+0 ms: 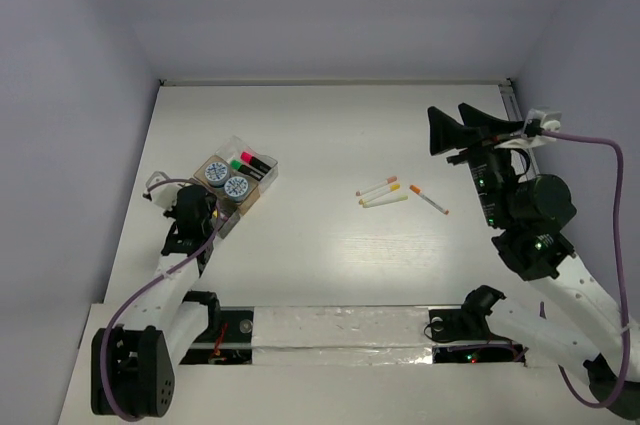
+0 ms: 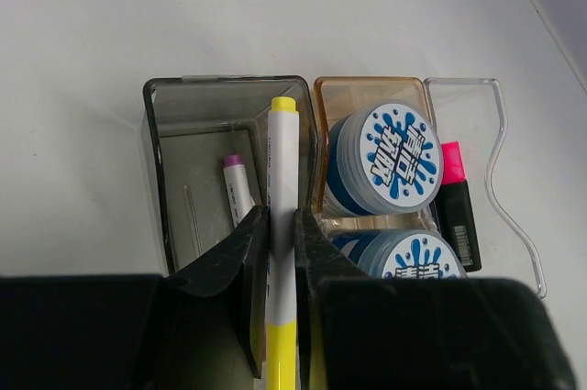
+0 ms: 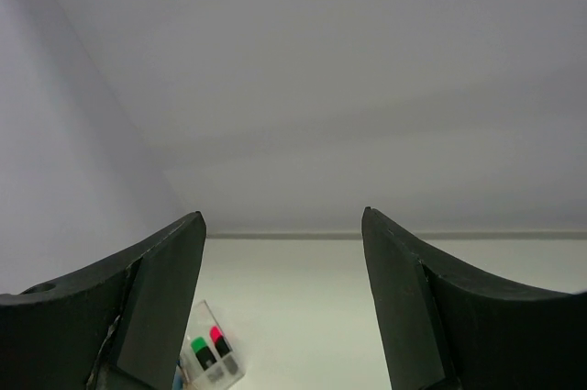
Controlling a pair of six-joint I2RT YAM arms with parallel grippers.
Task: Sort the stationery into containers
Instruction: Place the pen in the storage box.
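Observation:
My left gripper (image 2: 282,214) is shut on a white pen with a yellow tip (image 2: 282,147). It holds the pen over the smoky grey tray (image 2: 170,170) of the containers (image 1: 238,178). A pink-tipped pen (image 2: 238,186) lies in that grey tray. Two blue-white discs (image 2: 394,156) fill the tan tray (image 2: 367,89). A pink-capped marker (image 2: 456,202) lies in the clear tray (image 2: 504,179). Several white pens (image 1: 382,193) lie loose on the table. My right gripper (image 1: 462,130) hangs high at the right, open and holding nothing (image 3: 282,217).
The table (image 1: 330,265) is white with walls close on the left, back and right. In the right wrist view the clear tray (image 3: 209,353) shows a green-capped and a pink-capped marker. A purple cable (image 1: 150,285) loops beside the left arm.

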